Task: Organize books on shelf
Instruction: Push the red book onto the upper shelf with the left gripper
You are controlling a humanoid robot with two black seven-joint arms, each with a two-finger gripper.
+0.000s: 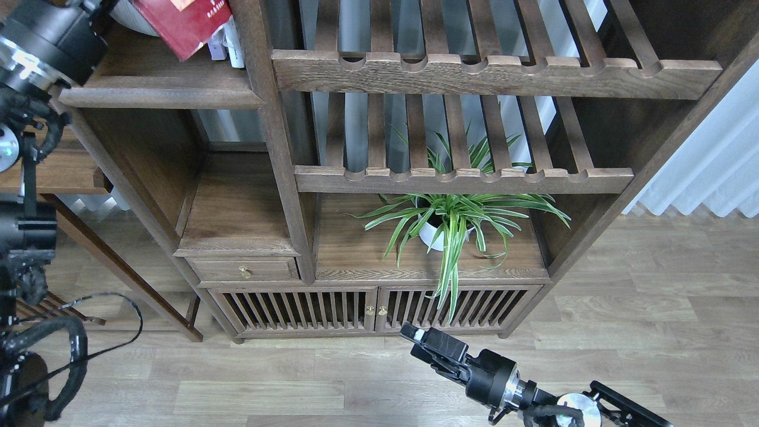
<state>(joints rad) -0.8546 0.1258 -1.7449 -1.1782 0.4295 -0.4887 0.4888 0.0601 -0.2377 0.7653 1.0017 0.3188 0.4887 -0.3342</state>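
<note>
The dark red book [181, 24] hangs tilted over the upper-left shelf [160, 89], its lower corner just above the board and its top cut off by the view's edge. My left gripper [95, 5] is at the top left corner, shut on that book; its fingertips are past the top edge. Pale lavender-white book spines [228, 41] stand against the upright post. A pale curved edge [127, 16] shows behind the red book; the yellow-green cover is hidden. My right gripper [424, 344] is low over the floor, empty, its fingers close together.
Two slatted racks with scalloped rails [462, 71] fill the right bay. A potted spider plant [445, 222] stands on the lower board. A small drawer [243, 270] and slatted cabinet doors [373, 308] are below. A curtain [705, 172] hangs at right.
</note>
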